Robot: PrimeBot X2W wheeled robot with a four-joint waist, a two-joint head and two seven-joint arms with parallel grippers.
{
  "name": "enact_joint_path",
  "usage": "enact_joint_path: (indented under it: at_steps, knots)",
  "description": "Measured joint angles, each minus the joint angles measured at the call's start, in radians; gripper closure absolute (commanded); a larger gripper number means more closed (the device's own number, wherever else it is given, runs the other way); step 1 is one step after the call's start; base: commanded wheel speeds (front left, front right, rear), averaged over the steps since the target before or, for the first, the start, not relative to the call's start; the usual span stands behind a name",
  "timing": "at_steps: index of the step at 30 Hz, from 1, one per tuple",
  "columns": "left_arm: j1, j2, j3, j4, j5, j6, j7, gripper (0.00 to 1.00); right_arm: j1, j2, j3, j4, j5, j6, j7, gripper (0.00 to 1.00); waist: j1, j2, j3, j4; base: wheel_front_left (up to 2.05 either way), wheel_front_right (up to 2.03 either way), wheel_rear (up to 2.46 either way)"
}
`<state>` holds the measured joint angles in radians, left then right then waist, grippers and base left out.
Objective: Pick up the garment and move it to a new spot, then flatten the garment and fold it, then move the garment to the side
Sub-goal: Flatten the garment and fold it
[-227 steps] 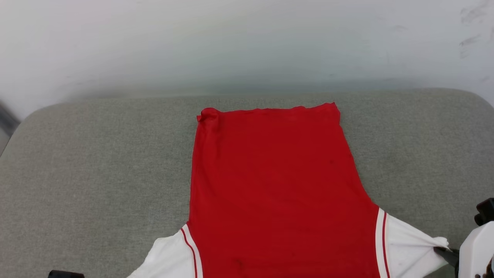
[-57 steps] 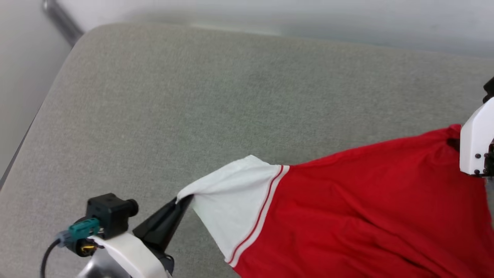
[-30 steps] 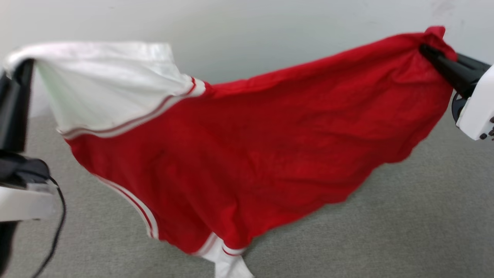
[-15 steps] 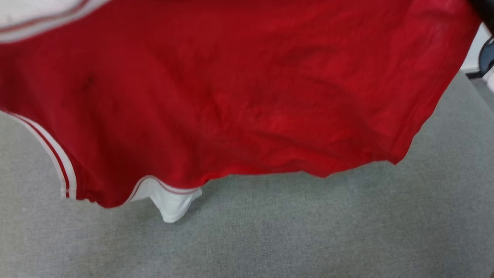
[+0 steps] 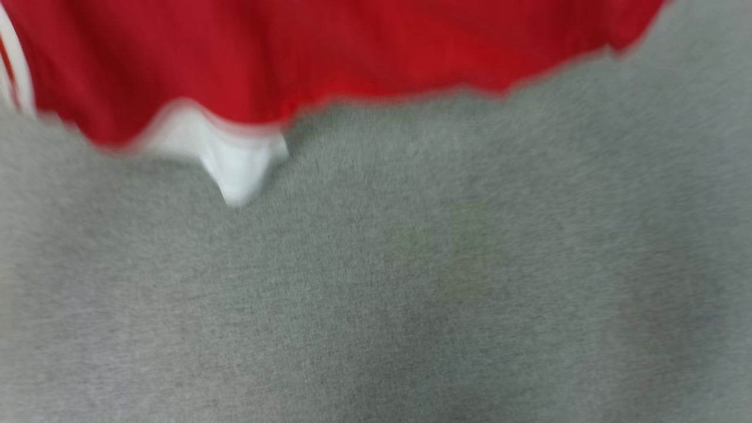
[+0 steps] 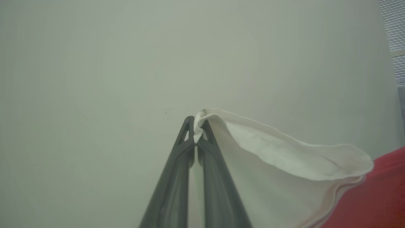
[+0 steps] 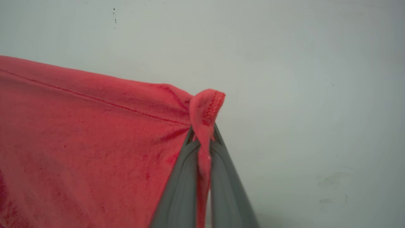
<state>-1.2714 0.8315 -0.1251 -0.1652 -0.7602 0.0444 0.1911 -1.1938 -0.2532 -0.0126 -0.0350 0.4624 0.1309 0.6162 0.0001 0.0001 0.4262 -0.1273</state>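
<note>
Evidently the left gripper point(image 6: 196, 127) is clamped on a white sleeve edge and the right gripper point(image 7: 203, 134) on a red hem corner, so the garment point(image 5: 364, 47) hangs spread between them over the grey fabric surface point(image 5: 411, 282), probably to be laid flat.

The head camera looks steeply down on a grey fabric surface point(image 5: 411, 282). The wrist cameras look closely along the left claw point(image 6: 197, 125) and right claw point(image 7: 204, 131) toward a pale wall point(image 6: 95, 63). All share the bright red shirt point(image 5: 352, 41).
</note>
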Motion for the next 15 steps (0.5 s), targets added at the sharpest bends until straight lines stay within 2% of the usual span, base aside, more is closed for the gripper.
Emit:
enact_joint_path:
  at_steps: [5,9,15]
  knots:
    - [-0.299,-0.091,-0.086,0.248,0.072,-0.046,-0.052,1.00,-0.178,-0.005,0.021,0.164,-0.084,0.000,-0.141,1.00,0.0001,-0.0001,0.112,0.011,0.00,0.00,0.00]
    - [-0.486,-0.152,-0.134,0.434,0.134,-0.074,-0.118,1.00,-0.300,0.016,0.006,0.308,-0.156,0.000,-0.267,1.00,0.0002,0.0000,0.185,0.025,0.00,0.00,0.00]
    - [-0.616,-0.225,-0.173,0.655,0.178,-0.106,-0.232,1.00,-0.401,0.034,-0.002,0.495,-0.248,0.000,-0.444,1.00,0.0002,0.0000,0.258,0.054,0.00,0.00,0.00]
